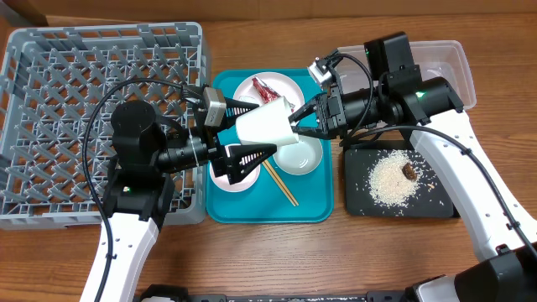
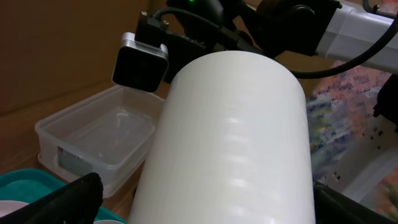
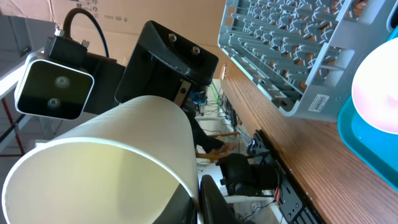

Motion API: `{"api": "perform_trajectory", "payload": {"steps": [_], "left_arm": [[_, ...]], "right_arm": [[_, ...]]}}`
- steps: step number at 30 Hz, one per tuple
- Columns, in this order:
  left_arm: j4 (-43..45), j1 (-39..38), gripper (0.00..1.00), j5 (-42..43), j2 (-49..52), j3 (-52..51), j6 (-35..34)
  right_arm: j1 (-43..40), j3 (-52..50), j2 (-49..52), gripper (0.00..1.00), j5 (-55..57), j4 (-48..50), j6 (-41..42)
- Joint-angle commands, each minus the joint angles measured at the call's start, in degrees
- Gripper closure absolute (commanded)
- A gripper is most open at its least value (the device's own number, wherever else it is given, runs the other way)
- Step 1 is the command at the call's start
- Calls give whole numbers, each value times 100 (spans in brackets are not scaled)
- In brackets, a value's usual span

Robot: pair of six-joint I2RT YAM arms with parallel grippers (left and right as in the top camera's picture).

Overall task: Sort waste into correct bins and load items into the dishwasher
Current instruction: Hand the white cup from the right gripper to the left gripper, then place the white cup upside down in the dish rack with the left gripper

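The small white cup (image 1: 264, 126) hangs on its side above the teal tray, between both grippers. My right gripper (image 1: 295, 126) is shut on its rim, one finger inside and one outside, as the right wrist view (image 3: 198, 193) shows. My left gripper (image 1: 260, 128) is open with its fingers straddling the cup's body (image 2: 230, 143), with gaps on both sides. On the tray lie the white plate (image 1: 281, 84) with the red wrapper (image 1: 264, 90), a pale bowl (image 1: 300, 157), the pink bowl (image 1: 226, 176) and the chopsticks (image 1: 281, 184). I cannot make out the paper wad.
The grey dish rack (image 1: 84, 101) stands at the left. The teal tray (image 1: 268, 210) is in the middle. The black tray (image 1: 436, 201) at the right holds rice (image 1: 393, 178) and a brown lump (image 1: 409, 171). The clear tub (image 1: 449, 63) is behind it.
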Motion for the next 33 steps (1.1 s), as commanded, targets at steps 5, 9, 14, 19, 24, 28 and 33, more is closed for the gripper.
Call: {"api": "perform_trajectory", "payload": {"steps": [5, 9, 14, 19, 24, 28, 33], "left_arm": [[52, -44, 0, 197, 35, 127, 7], [111, -44, 0, 212, 35, 127, 4], [114, -44, 0, 212, 35, 127, 7], [116, -44, 2, 212, 35, 127, 7], [114, -44, 14, 210, 35, 127, 7], [111, -42, 24, 195, 35, 127, 9], [107, -31, 39, 190, 35, 127, 11]], "right_arm": [[4, -20, 28, 96, -146, -15, 7], [4, -20, 28, 96, -146, -17, 4], [4, -20, 28, 96, -146, -61, 7], [11, -20, 28, 96, -149, -61, 7], [79, -20, 28, 96, -149, -79, 7], [136, -20, 28, 96, -146, -79, 4], [133, -20, 28, 95, -142, -79, 2]]}}
